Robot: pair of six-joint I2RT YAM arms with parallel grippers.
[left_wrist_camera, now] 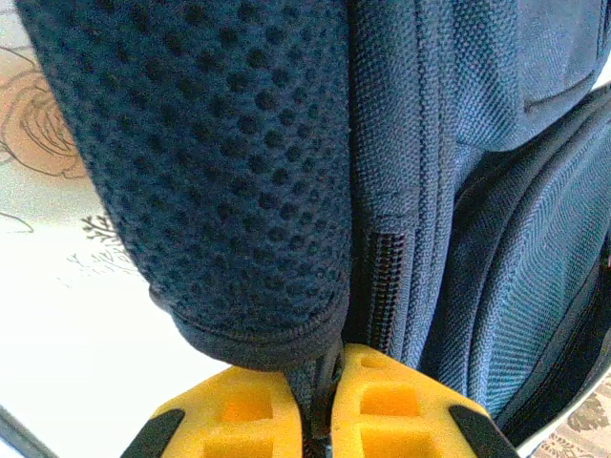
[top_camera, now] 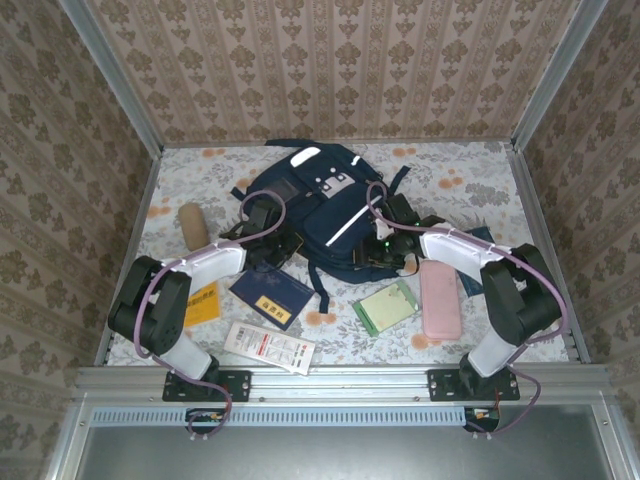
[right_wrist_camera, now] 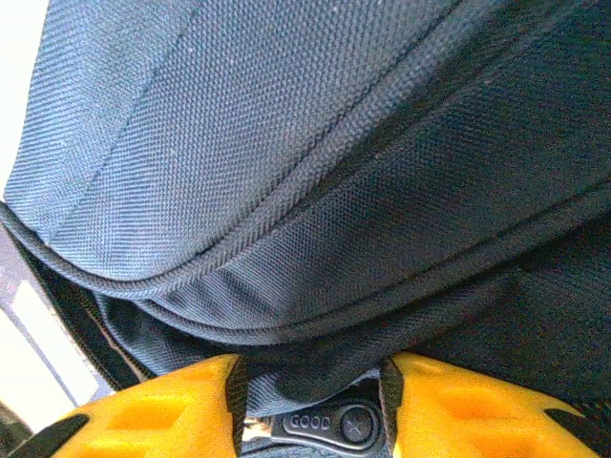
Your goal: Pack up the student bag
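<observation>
Top view, left to right. A tan roll (top_camera: pixel 192 225) lay on the floral counter (top_camera: pixel 470 180) near its left edge. Nearer, beside the left arm's base, lay a yellow booklet (top_camera: pixel 203 305). A white packet (top_camera: pixel 268 347) with red print rested at the near edge. Just beyond it lay a navy booklet (top_camera: pixel 270 293) with a yellow label, which sat near the bag's near left side.

The student bag (top_camera: pixel 320 205) lay flat at the centre of the counter, towards the far side, with its white stripes and grey patch facing up. Both arms reached inward to its near edge, one at each side.

Left wrist view. The left pincer (left_wrist_camera: pixel 323 367) was closed, and its yellow fingers (left_wrist_camera: pixel 239 415) were almost touching. They pinched a thin dark edge of the bag. This edge lay where a padded mesh strap (left_wrist_camera: pixel 220 162) met the zip line (left_wrist_camera: pixel 385 286).

Top view again. A green notebook (top_camera: pixel 385 305) lay near the bag's near right corner. A pink case (top_camera: pixel 440 298) lay lengthwise to the right of the notebook and apart from it.

Right wrist view. The right pincer (right_wrist_camera: pixel 315 367) stood part-way apart and was at a thick fold of the bag's navy fabric. The fold lay just above the gap and was not yet clamped. Below the fold, between the fingers, sat a black tab (right_wrist_camera: pixel 325 423) marked "GOOD". Piped seams of the bag ran across the view above.
</observation>
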